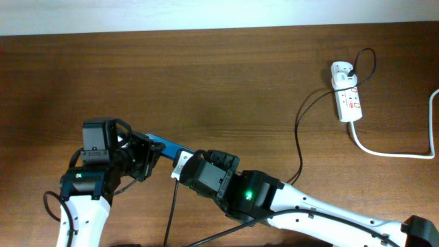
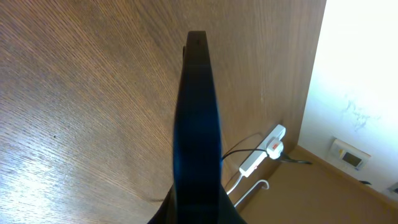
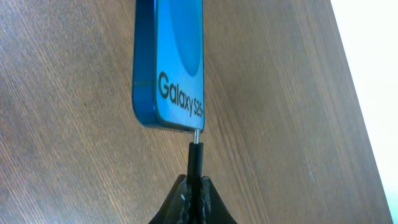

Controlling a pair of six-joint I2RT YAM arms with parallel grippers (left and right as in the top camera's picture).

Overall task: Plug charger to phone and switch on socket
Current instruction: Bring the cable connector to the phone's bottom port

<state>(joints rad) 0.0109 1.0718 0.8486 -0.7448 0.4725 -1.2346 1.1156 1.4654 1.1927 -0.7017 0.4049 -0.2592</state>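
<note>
Right gripper (image 3: 194,190): clenched on the charger (image 3: 196,158) just behind its plug; the plug is stiff and the cable limp, so this is the best hold.
Plug tip: just ahead of the fingertips, bare metal meeting the phone (image 3: 177,62) edge; judged not fully seated.
Left gripper (image 1: 140,159): grasping the phone on edge; it is rigid, smooth and probably slippery.
Socket (image 1: 346,96): just beyond the right fingers.

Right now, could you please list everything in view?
slim blue-screened smartphone: one, blue, near left, between the arms
thin black charger cable: one, black, from strip to near centre, tip at smartphone's end
white oblong power strip: one, white with red switches, far right
thick white cord: one, white, right edge
brown wooden table: one, brown, underneath
left end effector: one, black, shut on smartphone
right end effector: one, black, shut on cable plug
</note>
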